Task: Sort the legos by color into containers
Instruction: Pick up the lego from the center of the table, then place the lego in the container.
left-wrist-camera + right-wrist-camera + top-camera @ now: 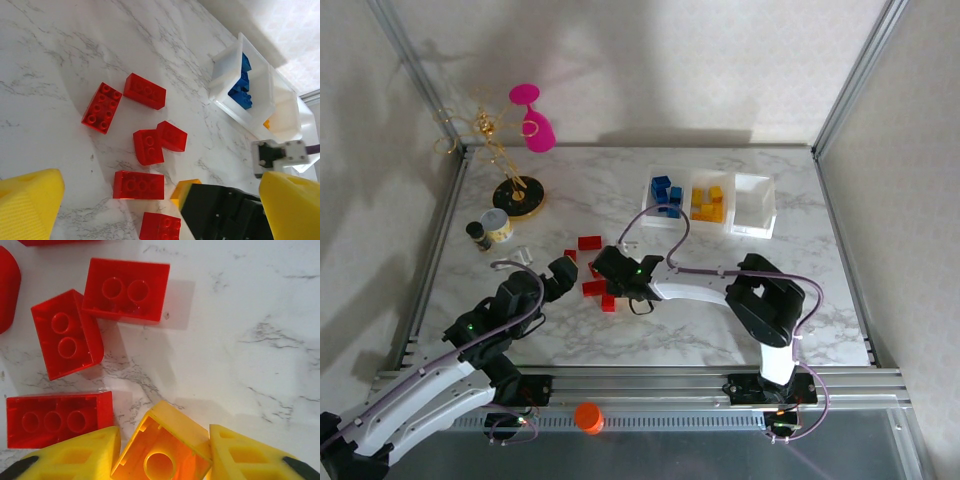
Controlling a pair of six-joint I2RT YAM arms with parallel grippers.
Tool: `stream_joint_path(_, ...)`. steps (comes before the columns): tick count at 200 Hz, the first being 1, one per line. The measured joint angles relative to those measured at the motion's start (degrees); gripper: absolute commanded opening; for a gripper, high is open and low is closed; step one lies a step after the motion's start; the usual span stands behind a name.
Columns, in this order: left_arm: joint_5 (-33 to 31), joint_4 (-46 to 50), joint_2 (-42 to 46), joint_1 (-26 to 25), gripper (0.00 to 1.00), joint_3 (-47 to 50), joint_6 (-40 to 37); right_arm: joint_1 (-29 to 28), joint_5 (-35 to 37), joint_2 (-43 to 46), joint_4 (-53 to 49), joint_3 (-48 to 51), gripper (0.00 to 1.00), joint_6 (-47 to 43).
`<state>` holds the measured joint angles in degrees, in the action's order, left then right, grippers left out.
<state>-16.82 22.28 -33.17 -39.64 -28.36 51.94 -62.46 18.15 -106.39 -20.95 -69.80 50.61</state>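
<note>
My right gripper (605, 268) (162, 445) is down on the table by the loose red legos, shut on a yellow lego (167, 452) lying hollow side up between its fingers. The same yellow lego (182, 192) peeks out from under the black gripper body. Several red legos (138, 184) (126, 290) (595, 288) lie scattered around it. My left gripper (558, 275) (160, 210) hovers open just left of them, holding nothing. The containers (755, 228) (222, 80) stand at the back right: blue legos (666, 192) in the left tray, yellow legos (708, 204) in the middle one.
A pink goblet (534, 125) and a gold wire ornament on a black base (518, 195) stand at the back left. A small round tin (497, 224) and a dark little bottle (479, 235) sit in front of them. An orange knob (587, 416) sits on the near rail.
</note>
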Motion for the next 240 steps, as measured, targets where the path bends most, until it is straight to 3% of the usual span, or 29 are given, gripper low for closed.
stream_joint_path(31,0.5,-1.4,-1.6,0.0,1.0,0.0,0.0,0.8,0.8,4.9,-0.5,1.6,0.37,-0.2)
stream_joint_path(60,1.6,-3.6,-4.3,0.0,1.0,-0.3,-0.5,5.0,2.3,9.6,-1.4,2.8,0.37,-1.6)
stream_joint_path(133,5.9,-11.8,-16.9,0.1,1.0,-5.5,-3.3,27.7,6.3,14.3,-0.5,2.5,0.38,-10.6)
stream_joint_path(165,7.8,-15.3,-22.6,0.1,1.0,-8.1,-4.7,36.0,5.7,9.4,2.7,-2.9,0.38,-15.7)
stream_joint_path(208,9.4,-18.9,-27.9,0.1,1.0,-10.6,-5.7,41.4,2.1,-4.2,6.3,-14.8,0.4,-22.1)
stream_joint_path(240,9.9,-20.2,-29.9,0.1,1.0,-12.5,-6.2,42.8,1.1,-12.2,6.3,-21.7,0.52,-25.9)
